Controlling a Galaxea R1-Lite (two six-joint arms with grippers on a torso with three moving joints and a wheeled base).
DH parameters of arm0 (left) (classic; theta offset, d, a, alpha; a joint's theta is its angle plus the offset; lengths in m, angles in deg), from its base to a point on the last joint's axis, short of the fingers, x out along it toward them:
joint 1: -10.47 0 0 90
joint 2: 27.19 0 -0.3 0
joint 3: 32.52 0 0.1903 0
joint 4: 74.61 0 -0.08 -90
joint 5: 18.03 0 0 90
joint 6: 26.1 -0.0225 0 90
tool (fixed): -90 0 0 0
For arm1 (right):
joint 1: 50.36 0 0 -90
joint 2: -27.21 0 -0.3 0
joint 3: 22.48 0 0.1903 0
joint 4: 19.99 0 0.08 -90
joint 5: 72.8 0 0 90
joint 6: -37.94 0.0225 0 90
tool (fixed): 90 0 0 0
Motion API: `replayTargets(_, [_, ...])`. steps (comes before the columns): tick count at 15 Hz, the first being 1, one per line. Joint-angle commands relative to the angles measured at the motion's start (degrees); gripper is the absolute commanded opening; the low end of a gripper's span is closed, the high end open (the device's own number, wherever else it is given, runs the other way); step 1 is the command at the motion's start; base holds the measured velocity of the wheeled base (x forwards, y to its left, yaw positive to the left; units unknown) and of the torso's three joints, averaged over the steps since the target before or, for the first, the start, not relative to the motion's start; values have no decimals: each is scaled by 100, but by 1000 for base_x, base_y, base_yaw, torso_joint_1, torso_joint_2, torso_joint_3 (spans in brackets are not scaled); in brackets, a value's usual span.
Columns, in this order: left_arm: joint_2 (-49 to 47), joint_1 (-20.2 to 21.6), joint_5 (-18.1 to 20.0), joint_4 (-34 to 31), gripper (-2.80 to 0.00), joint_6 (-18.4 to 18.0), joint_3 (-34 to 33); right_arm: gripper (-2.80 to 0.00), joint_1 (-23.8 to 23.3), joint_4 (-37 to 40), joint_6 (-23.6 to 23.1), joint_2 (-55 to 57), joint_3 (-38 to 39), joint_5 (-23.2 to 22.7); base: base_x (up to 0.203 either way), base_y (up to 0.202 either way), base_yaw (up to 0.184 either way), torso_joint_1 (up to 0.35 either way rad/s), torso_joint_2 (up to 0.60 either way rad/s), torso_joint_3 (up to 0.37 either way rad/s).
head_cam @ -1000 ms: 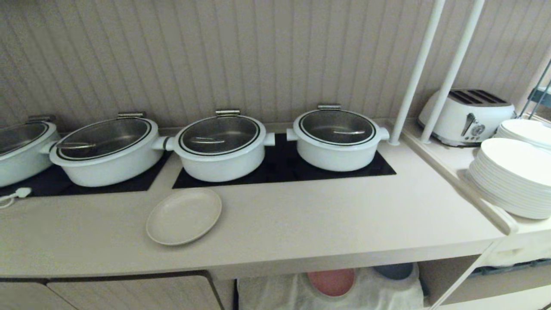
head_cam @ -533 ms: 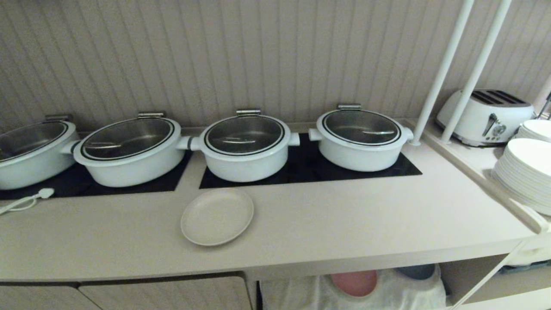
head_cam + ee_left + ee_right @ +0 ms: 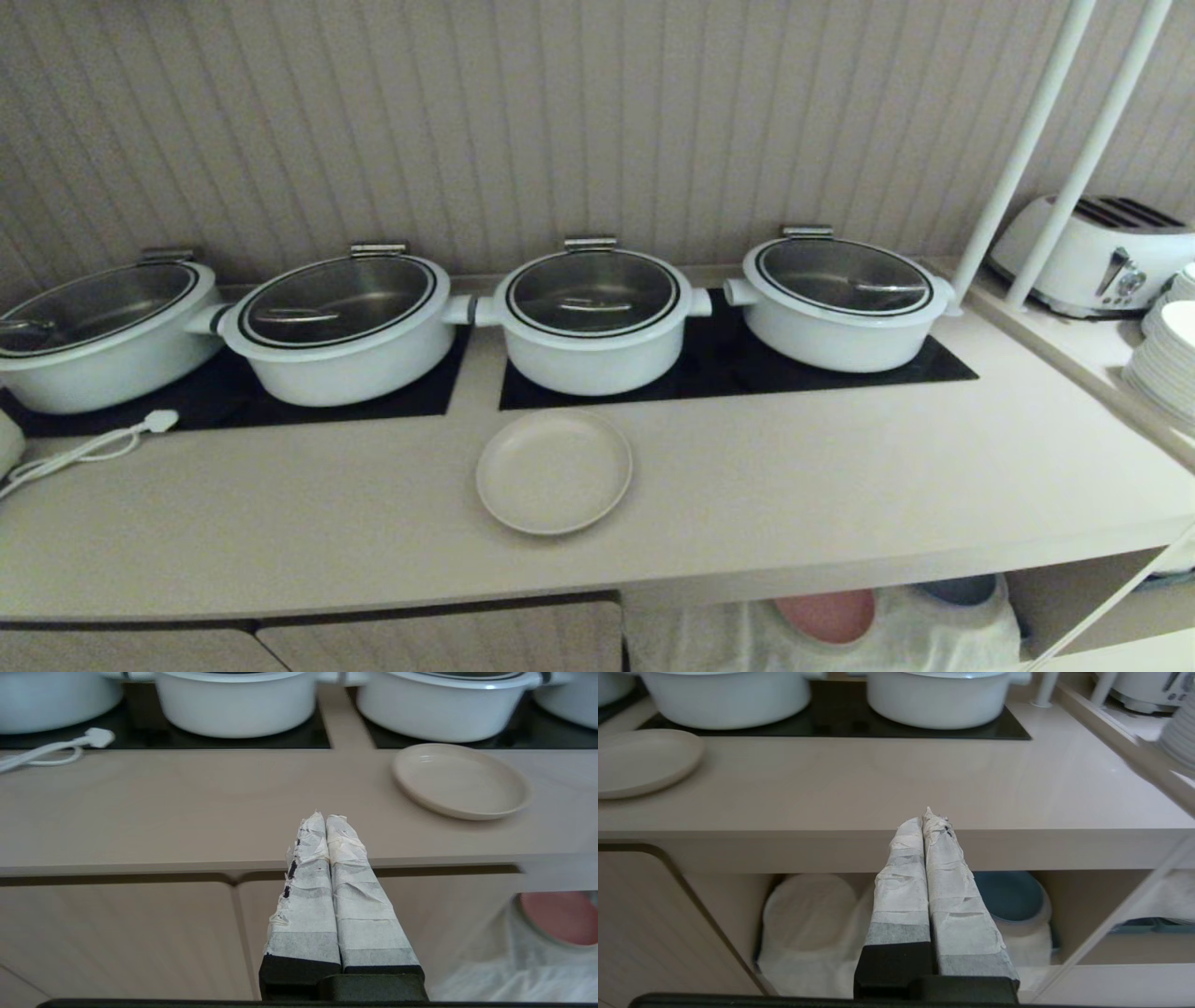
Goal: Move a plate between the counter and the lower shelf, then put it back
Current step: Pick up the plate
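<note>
The right wrist view shows the blue plate (image 3: 1008,896) on the lower shelf (image 3: 812,961).

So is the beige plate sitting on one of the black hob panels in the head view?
No, the plate lies on the bare counter, just in front of the hob panel.
</note>
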Motion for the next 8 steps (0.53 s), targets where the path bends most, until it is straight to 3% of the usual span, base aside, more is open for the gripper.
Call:
replayTargets(1, [2,0,-4,-1,-280,5,0,-280,0,-2,-7,0,1,-3,0,199,0,0,2,4])
replayTargets(8, [2,0,-4,-3,-280,5,0,-280,0,-2,-2,0,1,-3,0,196,-1,3,1,4])
